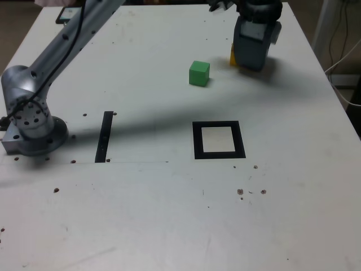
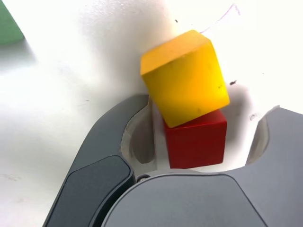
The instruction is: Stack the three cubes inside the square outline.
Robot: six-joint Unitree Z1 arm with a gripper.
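The red cube (image 2: pixel 196 142) sits on the table between my gripper's (image 2: pixel 207 124) two dark fingers (image 2: pixel 118 137), with a small gap showing on each side, so the gripper is open around it. The yellow cube (image 2: pixel 184 78) lies just beyond the red one, tilted and touching it. In the exterior view my gripper (image 1: pixel 256 48) is down at the far right of the table, hiding the red cube; only a sliver of the yellow cube (image 1: pixel 232 56) shows. The green cube (image 1: pixel 199 73) (image 2: pixel 7 26) stands alone to the exterior view's left of it. The square outline (image 1: pixel 219 140) lies nearer the camera.
A narrow black strip (image 1: pixel 105 135) lies at the exterior view's left, beside the arm's base (image 1: pixel 31 121). A dark flat object (image 1: pixel 67 14) sits at the far left corner. Cables hang past the table's right edge (image 1: pixel 338 62).
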